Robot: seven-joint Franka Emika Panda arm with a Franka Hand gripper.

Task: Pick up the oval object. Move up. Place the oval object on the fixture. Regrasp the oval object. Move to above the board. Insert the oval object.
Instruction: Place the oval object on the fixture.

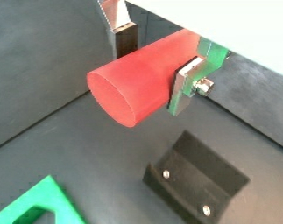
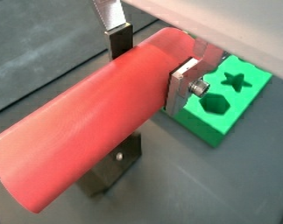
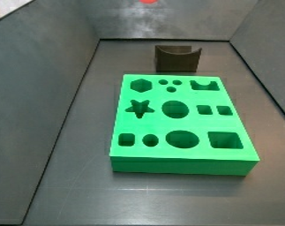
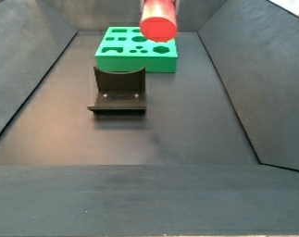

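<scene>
My gripper (image 1: 157, 59) is shut on the oval object (image 1: 137, 80), a smooth red-orange peg held crosswise between the two silver fingers. The other wrist view shows the same grip (image 2: 152, 63), with the long peg (image 2: 91, 131) sticking well out past the pads. The peg (image 4: 159, 18) hangs high in a side view, above the far end of the bin; only a sliver of it (image 3: 146, 2) shows at the top edge from the opposite side. Below stands the dark fixture (image 1: 197, 180) (image 2: 112, 168) (image 3: 176, 57) (image 4: 118, 90). The green board (image 3: 180, 124) (image 4: 138, 48) (image 2: 222, 101) (image 1: 38, 206) lies beside the fixture.
Grey sloping bin walls (image 3: 62, 79) (image 4: 226, 83) enclose the dark floor (image 4: 139, 157). The board's top carries several shaped holes, among them a star (image 3: 139, 109) and a hexagon (image 3: 141, 86).
</scene>
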